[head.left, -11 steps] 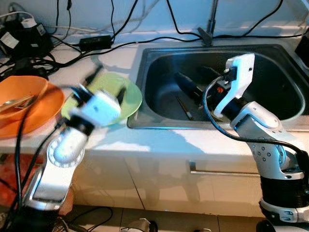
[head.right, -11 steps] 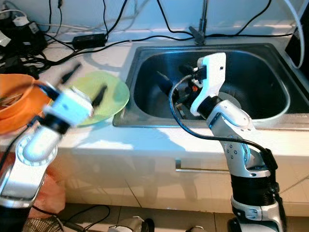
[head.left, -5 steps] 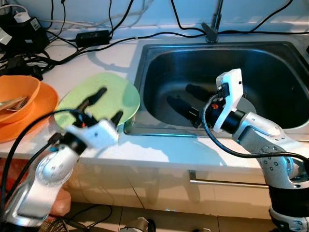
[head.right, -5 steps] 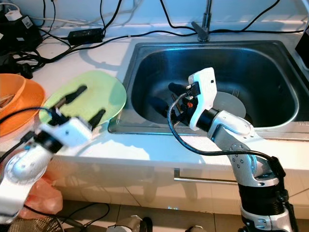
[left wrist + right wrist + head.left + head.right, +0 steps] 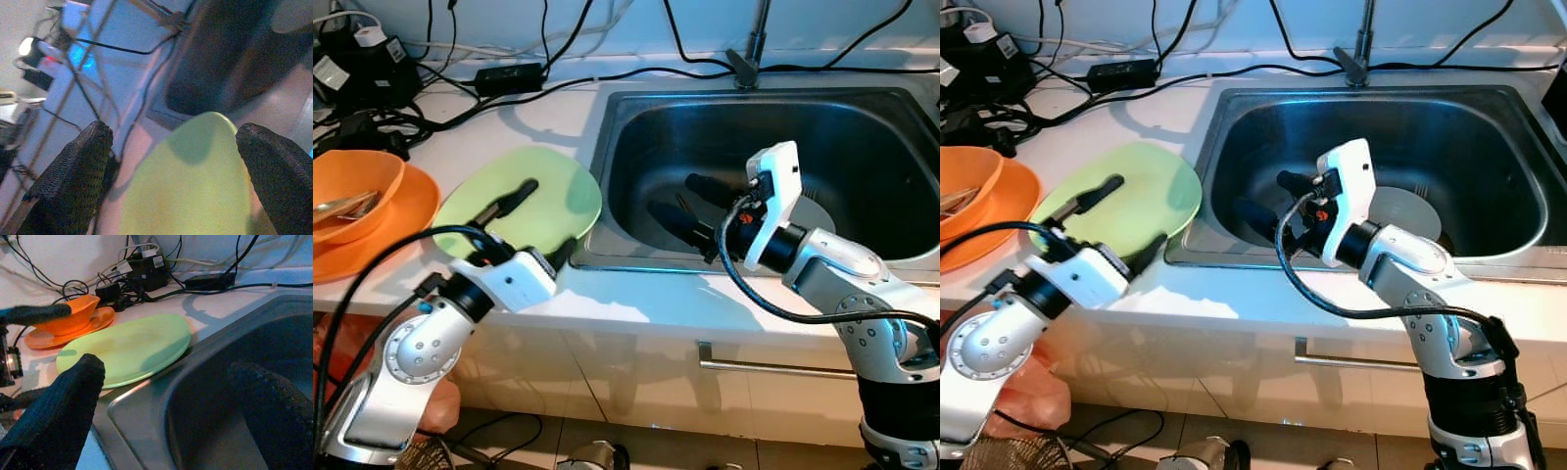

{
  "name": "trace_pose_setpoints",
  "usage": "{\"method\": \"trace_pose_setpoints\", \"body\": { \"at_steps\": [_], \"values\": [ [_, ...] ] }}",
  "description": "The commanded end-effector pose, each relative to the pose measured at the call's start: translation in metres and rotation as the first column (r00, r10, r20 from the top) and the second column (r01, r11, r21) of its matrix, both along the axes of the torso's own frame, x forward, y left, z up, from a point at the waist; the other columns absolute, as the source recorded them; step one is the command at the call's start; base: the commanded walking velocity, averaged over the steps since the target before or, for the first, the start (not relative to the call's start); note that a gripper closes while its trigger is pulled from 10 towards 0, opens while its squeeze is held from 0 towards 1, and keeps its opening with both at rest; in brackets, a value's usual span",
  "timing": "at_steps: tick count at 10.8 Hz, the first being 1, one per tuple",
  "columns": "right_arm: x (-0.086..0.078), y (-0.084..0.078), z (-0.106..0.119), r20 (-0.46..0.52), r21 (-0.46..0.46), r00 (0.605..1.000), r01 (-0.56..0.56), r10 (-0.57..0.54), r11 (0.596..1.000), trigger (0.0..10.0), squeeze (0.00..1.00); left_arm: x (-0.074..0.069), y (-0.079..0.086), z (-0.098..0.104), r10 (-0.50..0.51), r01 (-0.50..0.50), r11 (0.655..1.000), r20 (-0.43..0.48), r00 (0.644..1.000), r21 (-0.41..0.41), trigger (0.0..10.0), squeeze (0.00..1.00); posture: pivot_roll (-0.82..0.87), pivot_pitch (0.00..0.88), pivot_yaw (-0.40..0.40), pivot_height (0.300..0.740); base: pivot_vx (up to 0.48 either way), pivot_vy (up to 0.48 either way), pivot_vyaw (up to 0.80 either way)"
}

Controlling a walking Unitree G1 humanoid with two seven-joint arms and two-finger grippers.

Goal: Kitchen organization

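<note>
Far along the left edge of the tabletop sat the orange bowl (image 5: 352,186) on its orange plate (image 5: 396,230), a utensil lying in it, with the tangle of black cables (image 5: 372,88) and power bricks behind along the back edge. Next came the green plate (image 5: 533,201), lying flat and reaching the sink's (image 5: 626,127) left rim. My left gripper (image 5: 524,220) hovered over the plate's near part, jaws spread wide — in the left wrist view the two fingers (image 5: 73,176) straddled the plate (image 5: 190,191) without touching it. My right gripper (image 5: 1268,196) hung above the sink near its front wall, jaws open and empty, a grey round disc (image 5: 1405,211) lying on the basin floor just behind it.

The risk I judged was on the left: the plate lay flat, so closing the jaws could push it sideways into the sink, or pinch only the rim so that it tipped. A careless lift could also catch the cable trailing off my left arm.

I could read no brand or writing anywhere.
</note>
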State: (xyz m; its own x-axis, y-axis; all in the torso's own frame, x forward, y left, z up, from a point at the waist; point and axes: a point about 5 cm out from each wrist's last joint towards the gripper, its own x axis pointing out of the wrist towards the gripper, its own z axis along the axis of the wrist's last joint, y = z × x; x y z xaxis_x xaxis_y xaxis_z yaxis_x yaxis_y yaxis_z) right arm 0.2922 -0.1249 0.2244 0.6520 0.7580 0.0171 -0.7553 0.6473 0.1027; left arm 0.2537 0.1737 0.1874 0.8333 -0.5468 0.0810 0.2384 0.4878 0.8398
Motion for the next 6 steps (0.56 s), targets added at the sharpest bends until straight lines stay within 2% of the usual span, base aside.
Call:
{"method": "trace_pose_setpoints", "body": {
  "at_steps": [1,2,5,6],
  "values": [
    [-0.003,0.005,0.005,0.017,-0.012,0.999,-0.035,0.036,0.999,10.0,0.00,-0.001,0.003,-0.011,-0.001,0.003,1.000,-0.084,0.996,0.022,10.0,0.25,0.16,0.125,0.103,0.740,0.000,0.000,0.00],
    [-0.002,0.004,0.006,0.020,-0.012,0.999,-0.037,0.038,0.999,10.0,0.00,-0.001,0.005,-0.023,0.015,-0.004,0.998,-0.162,0.987,0.066,10.0,0.00,0.16,0.124,0.103,0.740,0.000,0.000,0.00],
    [-0.003,0.004,0.009,0.023,-0.008,0.998,-0.053,0.053,0.999,10.0,0.00,0.004,0.020,-0.037,0.106,-0.068,0.984,-0.238,0.965,0.163,10.0,0.00,0.16,0.124,0.104,0.740,0.000,0.000,0.00],
    [-0.004,0.004,0.010,0.022,-0.005,0.997,-0.067,0.067,0.998,10.0,0.00,0.006,0.023,-0.037,0.124,-0.083,0.982,-0.245,0.962,0.173,10.0,0.00,0.16,0.124,0.102,0.740,0.000,0.000,0.00]
  ]
}}
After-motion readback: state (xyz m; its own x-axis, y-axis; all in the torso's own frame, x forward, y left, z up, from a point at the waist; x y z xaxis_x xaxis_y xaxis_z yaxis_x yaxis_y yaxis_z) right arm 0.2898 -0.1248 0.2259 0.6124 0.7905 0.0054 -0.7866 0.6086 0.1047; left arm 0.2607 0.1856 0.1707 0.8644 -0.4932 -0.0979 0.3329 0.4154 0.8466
